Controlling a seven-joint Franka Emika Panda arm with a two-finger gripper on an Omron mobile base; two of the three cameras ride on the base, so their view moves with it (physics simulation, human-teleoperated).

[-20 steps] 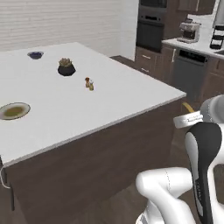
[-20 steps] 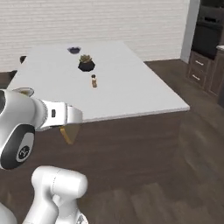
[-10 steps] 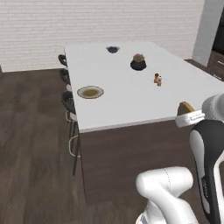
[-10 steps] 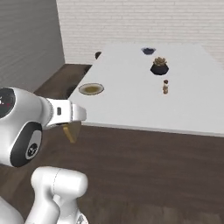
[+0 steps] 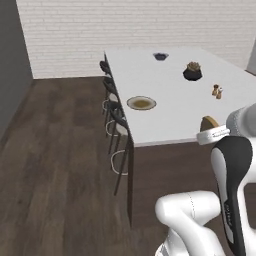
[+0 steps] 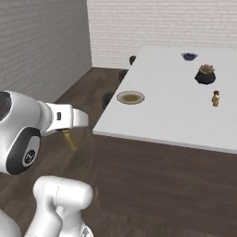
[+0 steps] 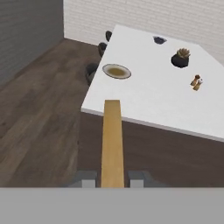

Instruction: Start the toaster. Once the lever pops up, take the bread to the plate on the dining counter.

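My gripper (image 7: 112, 180) is shut on the bread (image 7: 112, 139), a tan slice seen edge-on between the two dark fingertips (image 7: 88, 179). From the base, the bread (image 5: 209, 122) pokes up beside my white hand, short of the near edge of the dining counter (image 5: 170, 112). In the right base view the bread (image 6: 69, 139) hangs under the gripper (image 6: 69, 133), left of the dining counter (image 6: 176, 115). The round beige plate (image 5: 141, 103) (image 6: 130, 97) (image 7: 116, 71) lies bare near the counter's left edge, ahead of the bread. The toaster is out of view.
On the counter stand a dark blue bowl (image 5: 160, 56), a potted plant (image 5: 192, 72) and small shakers (image 5: 217, 91). Dark stools (image 5: 114, 112) line the counter's left side. Wooden floor (image 5: 55, 150) lies to the left, with a brick wall behind.
The whole scene has swung across both base views as the base moved, and the counter's stool side is now in view. The bread stays in the gripper.
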